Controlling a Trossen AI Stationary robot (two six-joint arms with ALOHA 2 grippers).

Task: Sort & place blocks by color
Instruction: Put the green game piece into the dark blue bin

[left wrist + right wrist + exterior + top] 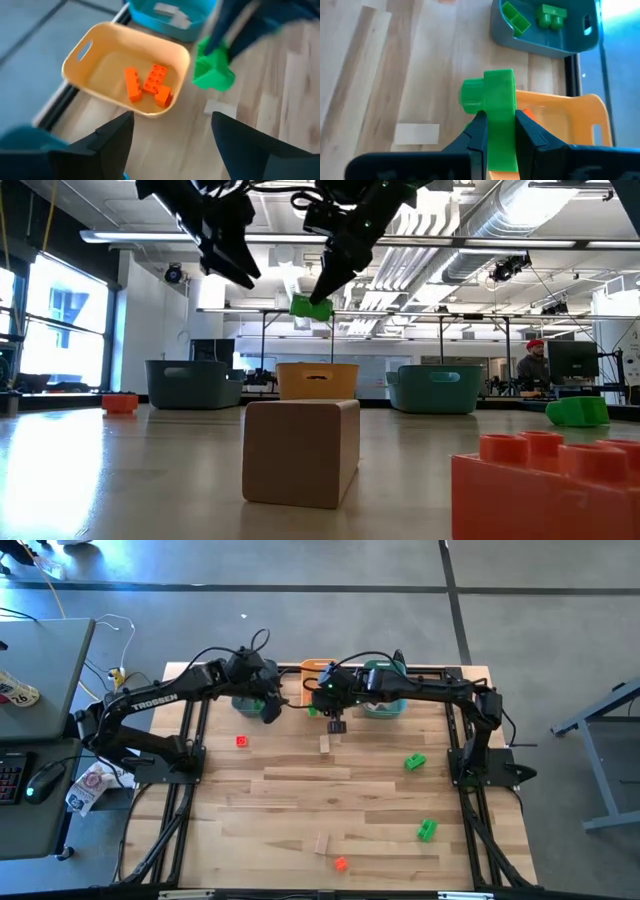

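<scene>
My right gripper (499, 122) is shut on a bright green block (492, 95) and hangs above the table near the orange bin (315, 670), as the low view shows (311, 307). My left gripper (172, 125) is open in the air over the left teal bin (248, 702), which holds green blocks (547, 15). Three red-orange blocks (150, 85) lie in the orange bin. Tan pieces (170, 12) lie in the right teal bin (385, 700). Loose on the table are a red block (241, 741), a tan block (325, 744) and a green block (415, 762). My right gripper pinches the green block between its two fingers, one on each side face (500, 112). The fingers (335, 270) come from above, slanting down. The block is lifted clear of the table and sits at the finger ends with its round stud (470, 95) sticking out sideways.
Nearer the table's front lie another green block (427, 830), a tan block (321, 843) and a red-orange block (341, 863). The three bins stand in a row along the far edge. Both arm bases (480, 765) stand at the table's sides. A person (533, 365) sits in the room beyond.
</scene>
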